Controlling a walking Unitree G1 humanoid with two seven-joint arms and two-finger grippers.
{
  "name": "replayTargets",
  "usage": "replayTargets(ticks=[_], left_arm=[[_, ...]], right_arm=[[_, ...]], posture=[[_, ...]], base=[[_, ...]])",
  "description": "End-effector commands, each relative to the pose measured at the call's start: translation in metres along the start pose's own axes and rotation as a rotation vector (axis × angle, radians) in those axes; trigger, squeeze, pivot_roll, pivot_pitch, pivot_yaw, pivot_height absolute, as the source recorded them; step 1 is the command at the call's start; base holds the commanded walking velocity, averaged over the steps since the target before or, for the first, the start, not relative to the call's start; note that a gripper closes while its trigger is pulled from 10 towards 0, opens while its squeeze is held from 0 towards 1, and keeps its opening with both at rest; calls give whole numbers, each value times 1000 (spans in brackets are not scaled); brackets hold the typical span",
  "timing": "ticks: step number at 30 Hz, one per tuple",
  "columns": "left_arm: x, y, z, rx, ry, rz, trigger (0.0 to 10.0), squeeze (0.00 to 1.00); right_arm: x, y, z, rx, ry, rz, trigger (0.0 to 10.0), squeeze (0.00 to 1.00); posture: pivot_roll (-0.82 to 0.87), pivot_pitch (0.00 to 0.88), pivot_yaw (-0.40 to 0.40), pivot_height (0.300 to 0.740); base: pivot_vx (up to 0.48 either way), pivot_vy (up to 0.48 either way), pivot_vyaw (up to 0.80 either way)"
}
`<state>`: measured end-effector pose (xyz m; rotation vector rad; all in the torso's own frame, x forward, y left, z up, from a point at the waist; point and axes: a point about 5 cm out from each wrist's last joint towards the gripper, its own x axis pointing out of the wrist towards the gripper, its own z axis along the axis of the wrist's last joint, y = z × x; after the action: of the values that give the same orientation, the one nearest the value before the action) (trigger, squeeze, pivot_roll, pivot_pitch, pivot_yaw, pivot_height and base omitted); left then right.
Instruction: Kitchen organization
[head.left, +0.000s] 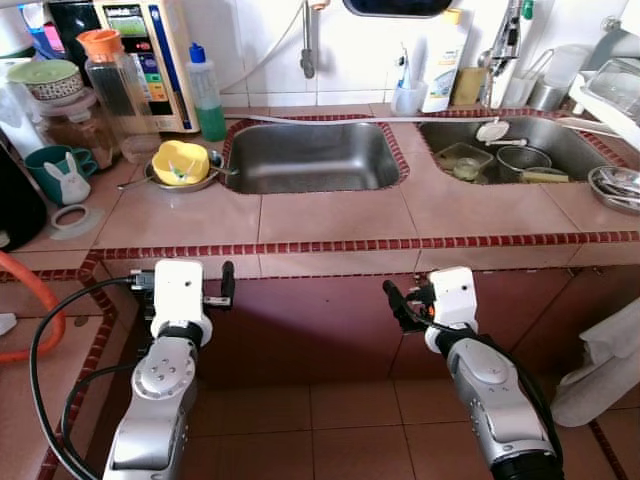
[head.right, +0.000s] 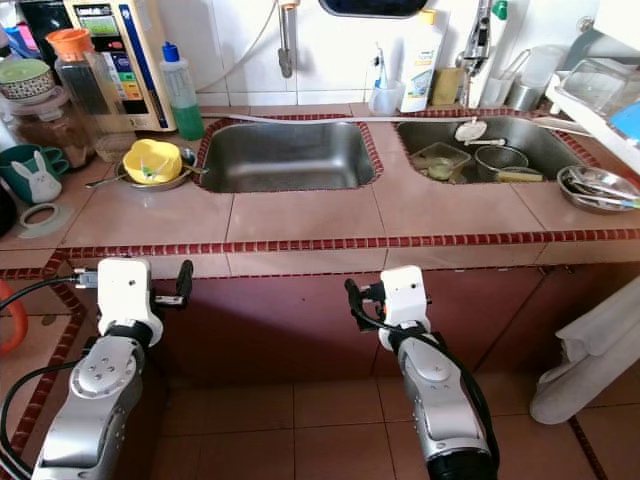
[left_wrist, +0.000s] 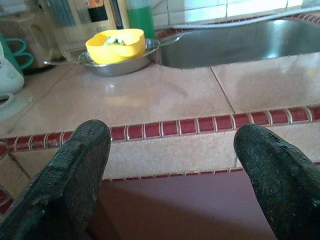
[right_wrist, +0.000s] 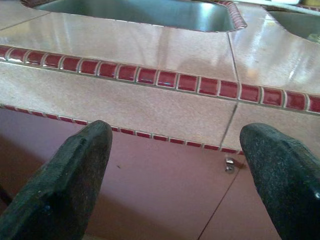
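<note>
Head views: left gripper and right gripper below the counter's front edge, holding nothing. Yellow bowl in a steel dish, ahead and above the left gripper, nearer that arm; green bottle behind it.
Left wrist: fingers spread, released; bowl beyond the tile lip.
Right wrist: fingers parted, facing the counter edge; sink behind

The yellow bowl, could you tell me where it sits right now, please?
In the left eye view, the yellow bowl rests in a metal dish on the counter's left side, just left of the empty sink, before the green bottle.
</note>
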<state>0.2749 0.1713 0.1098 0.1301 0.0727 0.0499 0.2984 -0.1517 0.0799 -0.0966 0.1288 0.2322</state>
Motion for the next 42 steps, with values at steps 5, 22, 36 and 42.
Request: replayTargets(ticks=[5, 22, 36, 42], left_arm=[[3, 2, 4, 19, -26, -7, 10000, 0], [12, -6, 6, 4, -22, -72, 10000, 0], [19, -9, 22, -32, -90, -26, 10000, 0], [9, -12, 20, -34, -91, -51, 10000, 0]], right_arm=[[-2, -1, 3, -17, -25, -13, 10000, 0], [3, -7, 16, -44, -50, -1, 10000, 0], [8, -15, 29, -39, -92, -62, 10000, 0], [9, -12, 32, -47, -104, -56, 10000, 0]], posture=[[90, 0, 26, 740], [85, 0, -42, 740], [70, 0, -14, 740], [87, 0, -18, 740]], base=[[0, 0, 0], [0, 0, 0], [0, 0, 0], [0, 0, 0]])
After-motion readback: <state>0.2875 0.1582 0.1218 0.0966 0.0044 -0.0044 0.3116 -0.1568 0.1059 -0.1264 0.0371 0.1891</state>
